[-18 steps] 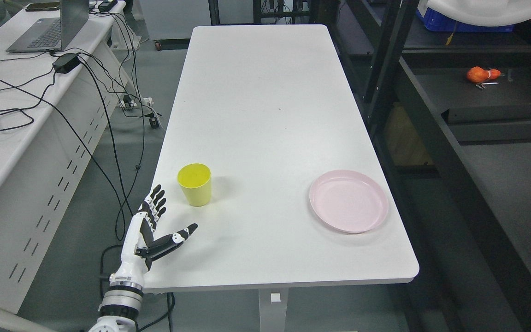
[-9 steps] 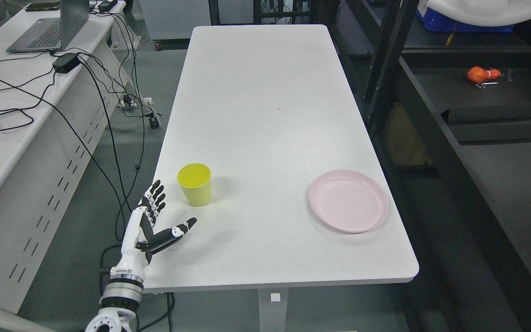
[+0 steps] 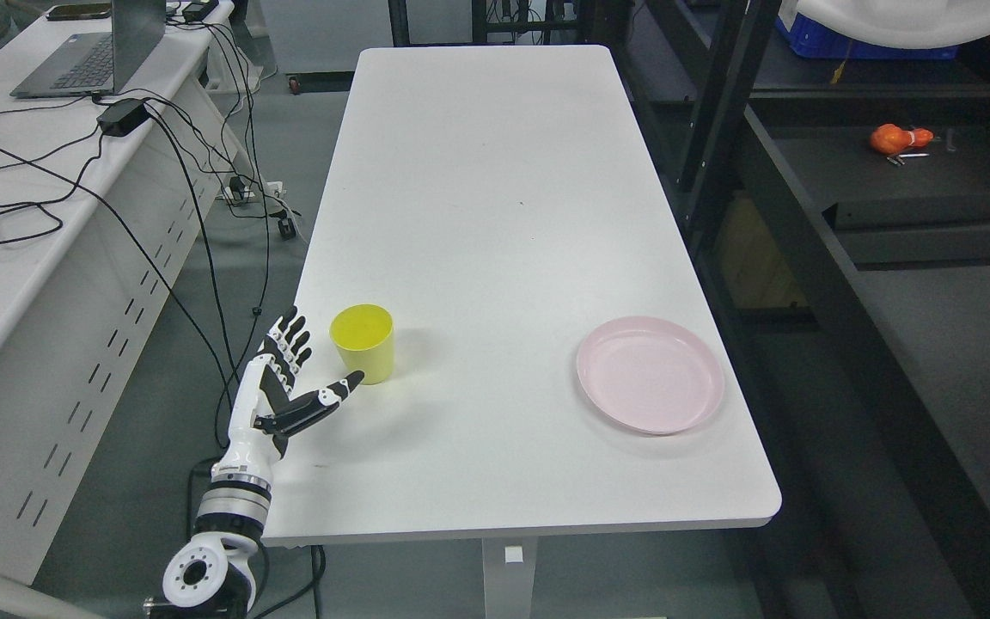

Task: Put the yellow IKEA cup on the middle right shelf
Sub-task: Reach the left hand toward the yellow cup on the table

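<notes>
At the near left edge of the white desk (image 3: 495, 215), the yellow cup (image 3: 363, 343) is seen upright, with the left hand (image 3: 276, 397) just beside it at its eight o'clock, fingers spread and holding nothing, thumb tip almost at the cup's base. A tip-over could be caused if the light cup is nudged by the thumb before the fingers close around it. A pink plate (image 3: 650, 374) lies well apart at the cup's three o'clock; the dark shelf rack (image 3: 907, 198) stands beyond at the right, its upright posts possibly obstructing the carry.
</notes>
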You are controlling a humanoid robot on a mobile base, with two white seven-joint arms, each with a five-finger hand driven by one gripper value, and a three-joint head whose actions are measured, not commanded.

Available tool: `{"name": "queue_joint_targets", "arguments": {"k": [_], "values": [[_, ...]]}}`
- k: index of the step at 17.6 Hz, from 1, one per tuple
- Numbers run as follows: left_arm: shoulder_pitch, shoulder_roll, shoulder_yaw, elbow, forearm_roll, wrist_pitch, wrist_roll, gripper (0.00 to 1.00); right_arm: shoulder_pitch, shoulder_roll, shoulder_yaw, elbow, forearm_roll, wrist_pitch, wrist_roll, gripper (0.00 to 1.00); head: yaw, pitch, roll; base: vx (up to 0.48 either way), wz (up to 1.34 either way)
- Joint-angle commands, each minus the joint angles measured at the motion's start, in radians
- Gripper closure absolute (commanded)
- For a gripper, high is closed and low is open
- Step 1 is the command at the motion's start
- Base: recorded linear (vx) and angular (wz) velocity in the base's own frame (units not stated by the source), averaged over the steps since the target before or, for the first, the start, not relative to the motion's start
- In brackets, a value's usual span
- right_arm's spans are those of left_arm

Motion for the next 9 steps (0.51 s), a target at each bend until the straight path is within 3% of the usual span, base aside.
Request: {"name": "queue_joint_targets", "arguments": {"k": [1,9], "values": [[-0.084,0.017,0.021,0.191,0.067,-0.001,-0.027,0.01,0.014,-0.017,0.017,0.0,-0.025,0.001,-0.001,0.01,0.0,0.0,0.0,0.0,0.0],[-0.135,0.017,0.021,0.294,0.136,0.0,-0.027,0.01,0.014,-0.017,0.017,0.0,-0.025,0.001,-0.001,0.01,0.0,0.0,0.0,0.0,0.0]]}}
